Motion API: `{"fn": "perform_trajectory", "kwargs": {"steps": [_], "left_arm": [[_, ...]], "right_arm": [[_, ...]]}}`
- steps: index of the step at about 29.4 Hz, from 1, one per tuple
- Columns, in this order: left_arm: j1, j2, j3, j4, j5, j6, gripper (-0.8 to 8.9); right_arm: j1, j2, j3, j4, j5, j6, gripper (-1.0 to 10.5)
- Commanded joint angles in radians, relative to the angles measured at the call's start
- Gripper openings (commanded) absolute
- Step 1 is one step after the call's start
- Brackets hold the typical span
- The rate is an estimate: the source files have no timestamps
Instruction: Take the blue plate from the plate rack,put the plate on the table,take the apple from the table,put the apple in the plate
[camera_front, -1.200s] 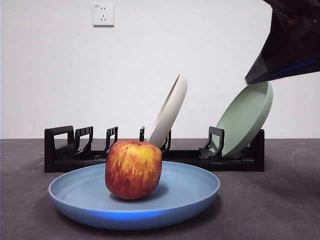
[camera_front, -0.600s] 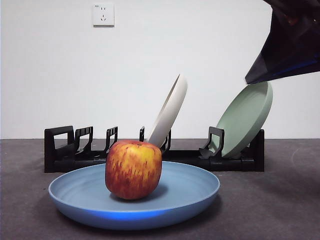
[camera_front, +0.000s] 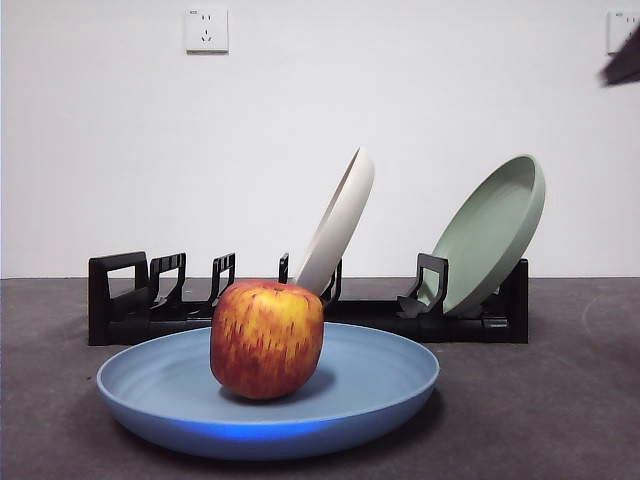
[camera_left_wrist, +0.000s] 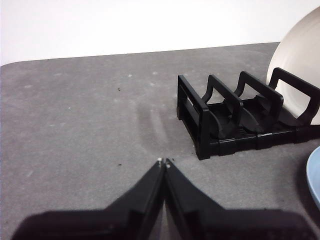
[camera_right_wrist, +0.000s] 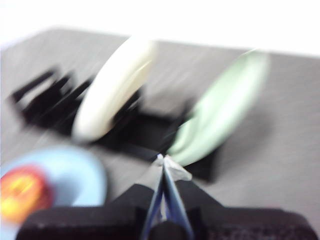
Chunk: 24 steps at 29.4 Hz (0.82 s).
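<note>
1. Gone from the top corner of the front view: the big dark arm that hung there a moment ago, near the green plate (camera_front: 492, 236). Only a small black tip left at the edge now.
2. Nothing else moved. Same spot for the apple (camera_front: 266, 338), same spot for the blue plate (camera_front: 390, 385).
3. Right gripper (camera_right_wrist: 163, 159): jaws pressed together, holding nothing. Blurry wrist picture, so likely on the move. Out ahead of it, the white plate (camera_right_wrist: 114, 86) and the green plate, both leaning in the plate rack (camera_front: 120, 300). Off to one side and nearer to it, the blue plate with the apple.
4. Left gripper (camera_left_wrist: 163, 161): jaws shut tight too, nothing between them. Low over the bare table (camera_left_wrist: 75, 115). Empty end of the rack just ahead and to the side, well apart from the tips. Only a thin edge of the blue plate in sight, off past the rack.
5. Blue plate: out of the rack, flat on the table, in front of the rack.
6. Apple: upright in the middle of the blue plate, touching it.
7. Looks like all four steps done. Nothing left to pick up or put down, as far as can be seen. Maybe just pulling both arms back to rest.
</note>
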Motion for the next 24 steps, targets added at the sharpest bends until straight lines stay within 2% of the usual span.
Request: {"fn": "perform_trajectory", "kwargs": {"steps": [1,4,6,13,19,24], "left_arm": [[0.003,-0.003,-0.014,0.002,0.002,-0.005,-0.03],[0.003,-0.003,-0.013,0.002,0.002,-0.005,-0.03],[0.003,-0.003,-0.013,0.002,0.002,-0.005,-0.03],[0.003,-0.003,-0.013,0.002,0.002,-0.005,-0.03],[0.003,-0.003,-0.013,0.002,0.002,-0.005,-0.03],[0.003,-0.003,-0.014,0.002,0.002,-0.005,-0.03]], "right_arm": [[-0.150,-0.071,-0.027,0.005,-0.040,-0.037,0.0],[-0.270,-0.166,-0.075,0.014,-0.084,-0.098,0.0],[-0.287,-0.203,-0.116,0.036,-0.082,-0.098,0.0],[-0.295,-0.365,-0.332,0.156,-0.081,-0.067,0.0],[-0.295,-0.457,-0.437,0.155,-0.081,-0.023,0.0],[-0.295,-0.456,-0.444,0.103,-0.080,-0.010,0.0]]}}
